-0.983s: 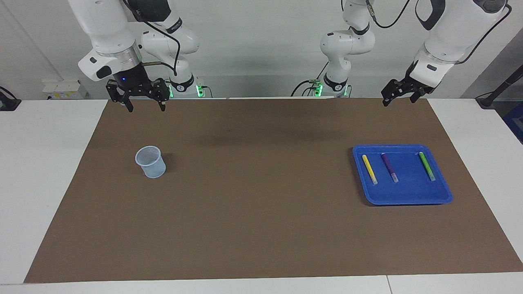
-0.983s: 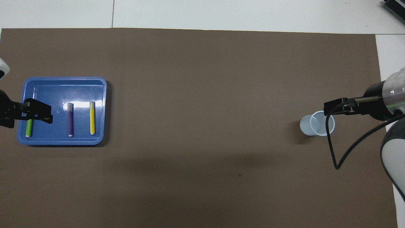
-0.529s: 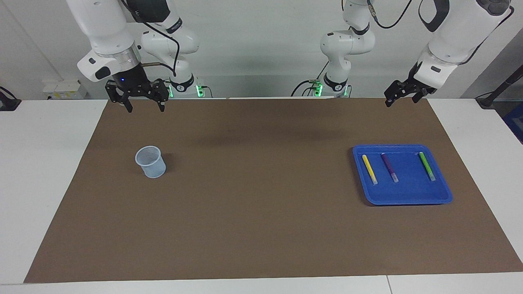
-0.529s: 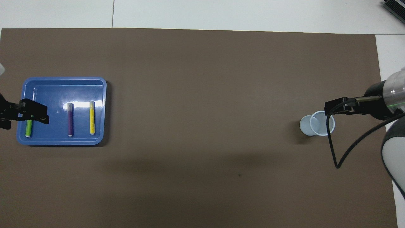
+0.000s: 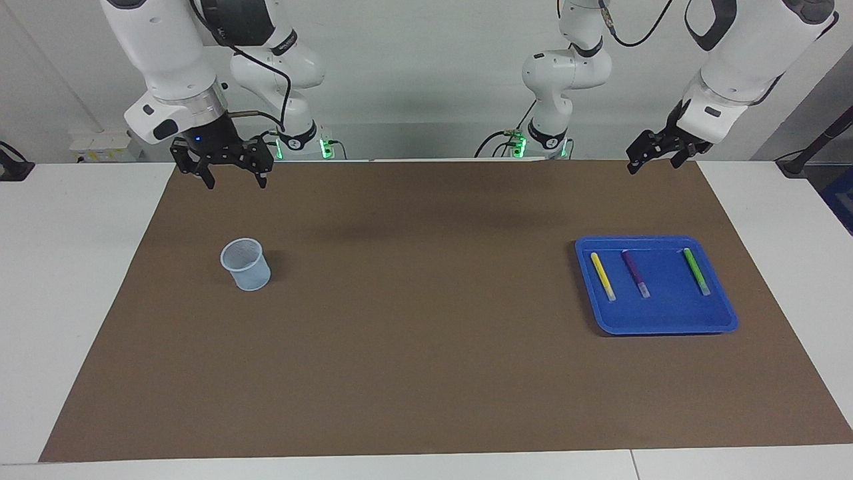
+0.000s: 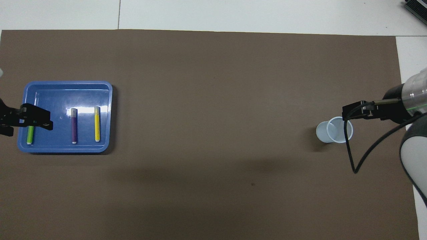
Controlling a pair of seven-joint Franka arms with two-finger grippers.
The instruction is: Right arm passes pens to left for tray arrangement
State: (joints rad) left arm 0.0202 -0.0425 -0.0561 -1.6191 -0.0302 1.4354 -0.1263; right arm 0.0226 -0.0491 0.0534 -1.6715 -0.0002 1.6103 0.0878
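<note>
My right end effector (image 5: pixel 229 169) hangs released and empty above the brown mat's edge nearest my base. My left end effector (image 5: pixel 654 153) does the same at its own end, fingers spread, holding nothing. The three pens (image 5: pixel 639 273), yellow, purple and green, lie side by side, apart, in the blue tray (image 5: pixel 666 322) toward my left arm's end. They look light, stiff and smooth; I judge mid-barrel the safest place to pinch. A pale cup (image 5: pixel 246 265) stands toward my right arm's end. The mat (image 5: pixel 426 333) covers a white surface (image 5: pixel 73 267); a plain pale wall rises past the arm bases.
</note>
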